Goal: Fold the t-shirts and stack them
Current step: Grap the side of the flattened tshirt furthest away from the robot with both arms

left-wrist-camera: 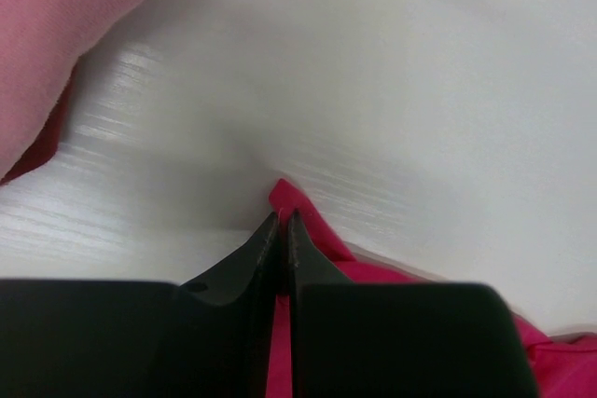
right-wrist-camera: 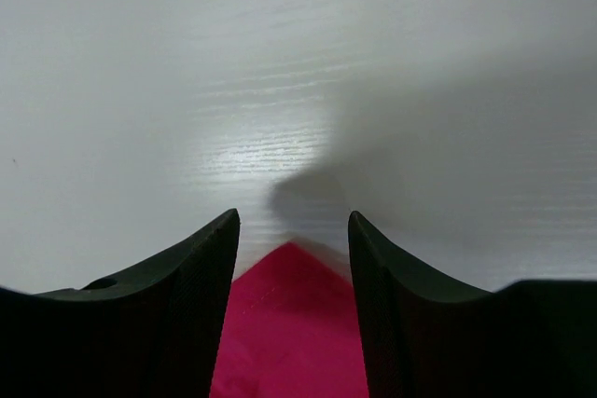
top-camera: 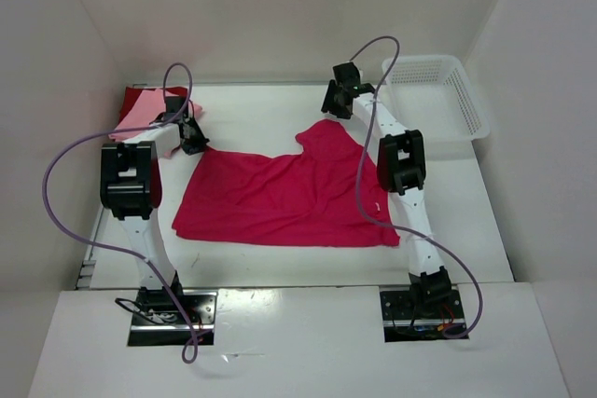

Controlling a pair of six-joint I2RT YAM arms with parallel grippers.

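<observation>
The bright crimson-magenta cloth t-shirt (top-camera: 280, 198) lies spread, a little rumpled, across the middle of the white bench (top-camera: 280, 267). It looks light and limp and would likely sag and crease from a single hold, so corners and hems are the places to take it, two at once. The left fingers (left-wrist-camera: 247, 263) are pressed together on its upper-left corner. The right fingers (right-wrist-camera: 201, 267) stand spread, straddling the peaked corner at upper centre, not yet pinching. A light pink shirt (top-camera: 140, 120) sits over a dark red shirt (top-camera: 140, 93) at upper left.
</observation>
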